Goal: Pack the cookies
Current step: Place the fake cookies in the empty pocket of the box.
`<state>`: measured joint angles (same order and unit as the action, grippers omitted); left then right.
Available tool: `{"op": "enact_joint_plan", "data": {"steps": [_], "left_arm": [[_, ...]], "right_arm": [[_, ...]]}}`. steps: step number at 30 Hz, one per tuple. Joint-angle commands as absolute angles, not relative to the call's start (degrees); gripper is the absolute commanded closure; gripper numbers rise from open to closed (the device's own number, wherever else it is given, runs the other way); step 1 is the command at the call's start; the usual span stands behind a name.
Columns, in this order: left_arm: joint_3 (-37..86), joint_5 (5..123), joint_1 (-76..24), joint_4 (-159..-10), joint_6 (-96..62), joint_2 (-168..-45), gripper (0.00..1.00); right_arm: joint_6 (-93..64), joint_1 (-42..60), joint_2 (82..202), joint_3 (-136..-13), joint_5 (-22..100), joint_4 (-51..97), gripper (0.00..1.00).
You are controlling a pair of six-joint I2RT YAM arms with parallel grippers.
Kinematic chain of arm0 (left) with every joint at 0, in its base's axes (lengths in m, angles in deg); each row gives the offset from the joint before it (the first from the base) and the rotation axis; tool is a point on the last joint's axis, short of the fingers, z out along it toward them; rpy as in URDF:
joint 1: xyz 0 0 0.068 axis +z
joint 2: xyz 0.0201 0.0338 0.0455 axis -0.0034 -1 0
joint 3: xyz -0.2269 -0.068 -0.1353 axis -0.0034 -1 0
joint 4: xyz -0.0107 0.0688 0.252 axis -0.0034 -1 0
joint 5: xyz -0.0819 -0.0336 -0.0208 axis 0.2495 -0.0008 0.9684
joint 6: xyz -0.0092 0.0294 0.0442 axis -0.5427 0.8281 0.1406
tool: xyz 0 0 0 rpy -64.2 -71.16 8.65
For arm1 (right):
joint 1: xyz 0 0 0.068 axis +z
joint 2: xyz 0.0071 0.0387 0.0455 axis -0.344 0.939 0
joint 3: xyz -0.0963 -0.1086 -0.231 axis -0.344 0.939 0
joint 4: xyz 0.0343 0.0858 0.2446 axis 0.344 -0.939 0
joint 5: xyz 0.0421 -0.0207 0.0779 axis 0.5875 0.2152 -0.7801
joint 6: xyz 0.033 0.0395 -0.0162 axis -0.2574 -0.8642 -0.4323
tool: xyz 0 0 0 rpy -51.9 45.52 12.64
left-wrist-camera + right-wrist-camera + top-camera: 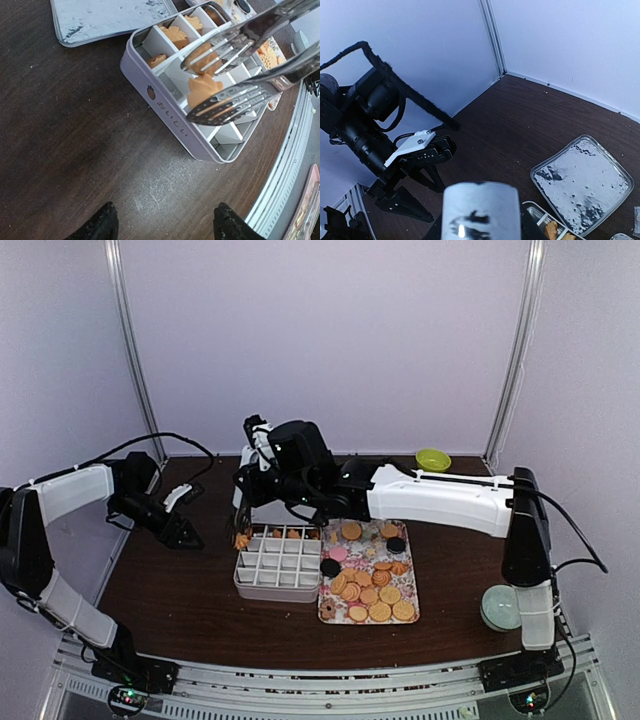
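Cookies (372,585), mostly golden with a few pink and dark ones, lie on the floral tray (411,585). Several golden cookies (175,35) sit in the far compartments of the divided tin (278,570). My right gripper (250,490) is shut on metal tongs (235,75), whose bent end (481,207) hides its fingers in the right wrist view. The tongs pinch one golden cookie (201,90) above the tin's (165,107) left side. My left gripper (188,535) hovers low over bare table left of the tin. That gripper (165,227) is open and holds nothing.
The tin's silver lid (110,20) lies flat on the table behind the tin. A green bowl (433,459) stands at the back right, and a pale bowl (500,607) stands by the right arm's base. Walls close in the back and sides.
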<state>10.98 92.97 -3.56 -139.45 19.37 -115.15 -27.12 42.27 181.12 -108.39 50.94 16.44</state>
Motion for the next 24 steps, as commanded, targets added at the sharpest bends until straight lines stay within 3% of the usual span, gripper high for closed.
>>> {"op": "enact_joint_plan", "data": {"steps": [1, 14, 24], "left_arm": [[10.4, 92.4, -3.2, -140.1, 21.6, -113.7, 0.32], [10.8, 92.5, -3.2, -140.2, 21.2, -113.9, 0.32], [11.1, 92.8, -3.2, -140.2, 21.1, -113.6, 0.29]], "right_arm": [[-25.8, 42.2, 183.0, -111.9, 51.4, 17.6, 0.85], [-26.5, 40.4, 184.7, -110.6, 51.9, 19.0, 0.8], [-26.7, 40.3, 184.0, -109.1, 51.7, 19.3, 0.65]]}}
